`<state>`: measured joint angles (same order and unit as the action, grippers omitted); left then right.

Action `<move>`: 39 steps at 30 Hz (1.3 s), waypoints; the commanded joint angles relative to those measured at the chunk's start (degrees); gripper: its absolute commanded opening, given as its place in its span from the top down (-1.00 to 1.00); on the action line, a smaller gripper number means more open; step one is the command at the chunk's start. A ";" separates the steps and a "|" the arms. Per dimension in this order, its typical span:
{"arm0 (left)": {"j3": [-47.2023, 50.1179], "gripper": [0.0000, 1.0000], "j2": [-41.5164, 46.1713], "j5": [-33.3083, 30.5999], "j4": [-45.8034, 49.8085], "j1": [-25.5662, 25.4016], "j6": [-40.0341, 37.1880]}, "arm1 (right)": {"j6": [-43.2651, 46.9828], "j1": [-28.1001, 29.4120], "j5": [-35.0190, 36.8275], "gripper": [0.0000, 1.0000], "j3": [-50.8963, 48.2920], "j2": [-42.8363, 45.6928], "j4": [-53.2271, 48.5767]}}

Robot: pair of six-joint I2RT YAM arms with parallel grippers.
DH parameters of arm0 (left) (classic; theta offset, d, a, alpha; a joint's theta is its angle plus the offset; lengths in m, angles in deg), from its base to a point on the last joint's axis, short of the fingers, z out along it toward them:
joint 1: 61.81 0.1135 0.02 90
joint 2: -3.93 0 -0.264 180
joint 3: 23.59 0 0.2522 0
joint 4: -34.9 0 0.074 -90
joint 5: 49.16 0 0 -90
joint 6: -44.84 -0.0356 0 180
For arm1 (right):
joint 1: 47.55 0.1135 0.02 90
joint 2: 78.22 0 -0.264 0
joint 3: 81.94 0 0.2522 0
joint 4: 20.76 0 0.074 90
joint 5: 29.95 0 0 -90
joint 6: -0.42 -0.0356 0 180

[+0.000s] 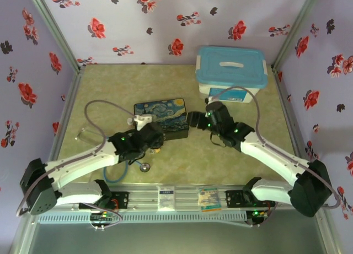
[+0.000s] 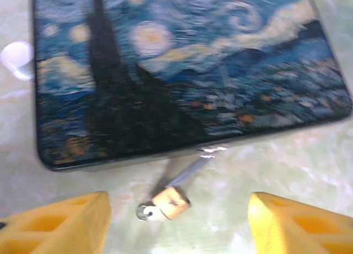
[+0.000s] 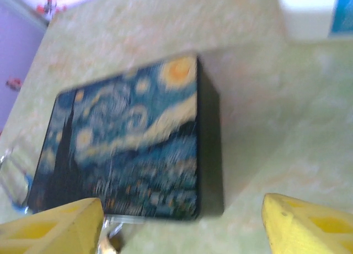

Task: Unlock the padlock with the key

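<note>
Two pairs of jaws stand over a dark blue painted tin (image 1: 161,114) near the middle of a pale green bench (image 1: 110,83). From the left wrist camera we see the left jaws spread wide, their yellow fingers (image 2: 55,223) at the bottom corners, gripping nothing. Between them, clear of both, the tiny brass padlock (image 2: 171,203) lies on the bench just beside the tin's near edge. Its silver shackle slants up towards that edge, and we cannot tell whether it touches. The small grey key (image 2: 147,212) sits against the padlock's left side. Bare bench lies open on either side of the lock. The right jaws are equally wide and empty, framing the tin's right end. Open bench runs past that end to a white and blue box (image 1: 231,72) at the far right.
</note>
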<state>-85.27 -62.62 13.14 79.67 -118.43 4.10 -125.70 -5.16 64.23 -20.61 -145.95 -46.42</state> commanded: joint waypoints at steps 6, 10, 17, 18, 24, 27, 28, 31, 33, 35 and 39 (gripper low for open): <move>7.20 -0.48 6.64 6.32 -9.75 12.02 -1.72 | -5.68 15.60 4.10 -0.52 -6.98 -6.44 10.58; 8.17 -0.48 6.23 7.55 -12.01 15.13 -2.76 | -4.36 20.53 13.25 -0.53 1.15 -16.53 3.34; 7.62 -0.48 4.52 7.25 -13.36 19.13 -4.42 | -15.85 25.81 18.23 -0.61 7.11 -24.76 3.41; 7.64 -0.48 4.79 7.05 -13.34 19.39 -4.43 | -16.87 26.11 18.30 -0.61 9.15 -26.34 1.29; 7.54 -0.48 4.37 7.25 -15.42 21.11 -4.78 | -26.74 28.25 20.64 -0.58 16.13 -33.35 -4.85; 7.49 -0.48 3.90 7.27 -16.37 21.63 -5.72 | -27.33 29.66 22.49 -0.56 19.73 -36.98 -6.38; 7.49 -0.48 3.79 7.27 -16.50 21.72 -6.04 | -26.75 29.93 22.98 -0.54 21.68 -38.73 -8.19; 7.70 -0.48 4.29 7.26 -16.06 21.99 -6.87 | -24.49 31.85 27.58 -0.51 27.12 -43.33 -14.58; 8.27 -0.48 4.99 7.23 -15.95 22.09 -7.46 | -23.72 32.52 29.88 -0.49 29.46 -45.61 -17.77; 9.12 -0.48 5.76 7.23 -16.17 22.42 -7.52 | -24.21 32.49 30.10 -0.48 30.02 -46.94 -18.51; 9.94 -0.48 6.08 8.02 -17.12 22.69 -7.39 | -24.08 32.49 30.26 -0.46 30.35 -47.82 -16.95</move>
<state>-76.05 -57.59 20.57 63.95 -96.27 -1.89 -149.63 27.46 90.53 8.07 -192.83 -60.38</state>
